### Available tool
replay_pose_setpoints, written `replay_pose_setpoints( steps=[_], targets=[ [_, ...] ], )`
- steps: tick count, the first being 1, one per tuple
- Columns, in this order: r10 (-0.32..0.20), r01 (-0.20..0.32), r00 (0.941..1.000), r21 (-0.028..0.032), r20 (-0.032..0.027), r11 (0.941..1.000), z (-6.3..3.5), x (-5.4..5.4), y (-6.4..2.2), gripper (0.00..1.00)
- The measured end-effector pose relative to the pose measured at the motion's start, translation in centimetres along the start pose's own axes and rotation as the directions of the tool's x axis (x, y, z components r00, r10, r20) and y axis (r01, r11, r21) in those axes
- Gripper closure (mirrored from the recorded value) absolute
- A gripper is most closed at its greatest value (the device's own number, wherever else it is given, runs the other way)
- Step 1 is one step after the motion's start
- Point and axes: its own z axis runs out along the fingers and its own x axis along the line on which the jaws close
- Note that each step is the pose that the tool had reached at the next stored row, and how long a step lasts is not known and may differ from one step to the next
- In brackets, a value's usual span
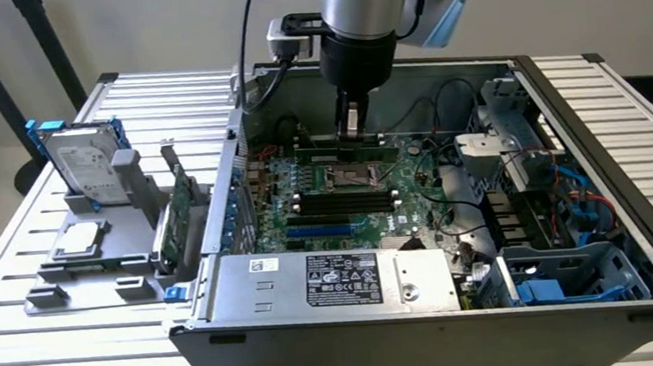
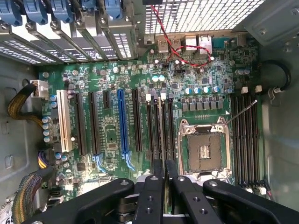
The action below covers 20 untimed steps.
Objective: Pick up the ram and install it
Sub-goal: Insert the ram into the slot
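Note:
The ram is a long thin green stick standing on edge inside the open computer case, just beyond the CPU socket in the exterior view. My gripper comes straight down onto its upper edge and is shut on it at the middle. I cannot tell whether the stick is seated in a slot. In the wrist view my gripper has its black fingers almost together. It hangs over the black memory slots beside the CPU socket.
More black memory slots and a blue slot lie nearer on the motherboard. A power supply fills the case front, with cables and a drive cage at the exterior view's right. Outside, a grey holder carries a hard drive and an expansion card.

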Motion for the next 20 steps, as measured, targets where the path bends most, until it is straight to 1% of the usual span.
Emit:
replay_pose_setpoints(
  steps=[7,8,10,11,13,15,20],
  targets=[
    [0.0,0.0,1.0,0.0001,0.0,1.0,0.02,0.0,0.0,0.86],
    [0.0,0.0,1.0,0.0002,0.0019,1.0,0.12,0.1,-0.02,0.86],
    [-0.001,0.001,1.0,-0.0002,0.0086,1.0,0.36,0.3,-0.05,0.86],
    [-0.001,0.001,0.9999,-0.0004,0.0121,1.0,0.5,0.5,-0.08,0.86],
    [-0.001,0.001,0.9999,-0.0009,0.0169,1.0,0.81,1.0,-0.18,0.86],
    [-0.001,0.001,0.9998,-0.001,0.019,1.0,1.18,1.3,-0.25,0.86],
    [-0.001,0.001,0.9998,-0.0011,0.0189,1.0,2.07,1.4,-0.31,0.86]
  ],
)
